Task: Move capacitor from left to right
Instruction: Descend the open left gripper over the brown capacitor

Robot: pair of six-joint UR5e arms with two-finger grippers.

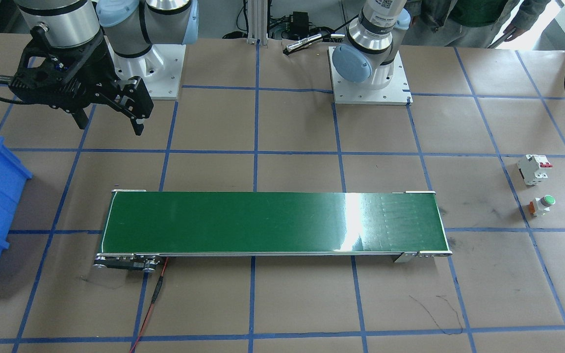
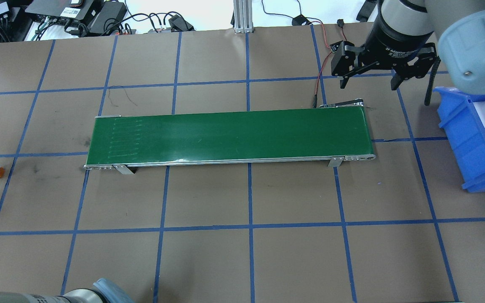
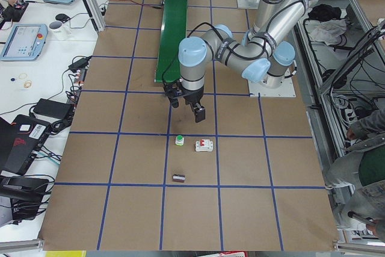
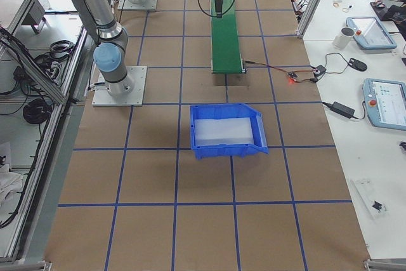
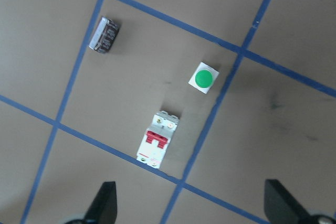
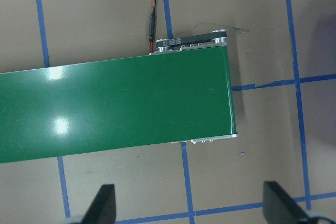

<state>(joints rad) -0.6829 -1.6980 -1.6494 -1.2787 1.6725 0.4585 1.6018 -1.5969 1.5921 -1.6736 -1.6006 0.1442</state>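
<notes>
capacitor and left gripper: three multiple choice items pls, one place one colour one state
1. The capacitor lies: A on the belt; B in the bin; C on the table near the push button.
2. The push button's cap is: A green; B red; C yellow.
3. The left gripper is: A shut on the capacitor; B open, empty; C shut, empty.
1 C, it rests on the table; 2 A, green shows from above; 3 B, its fingers stand wide apart, nothing between.
</notes>
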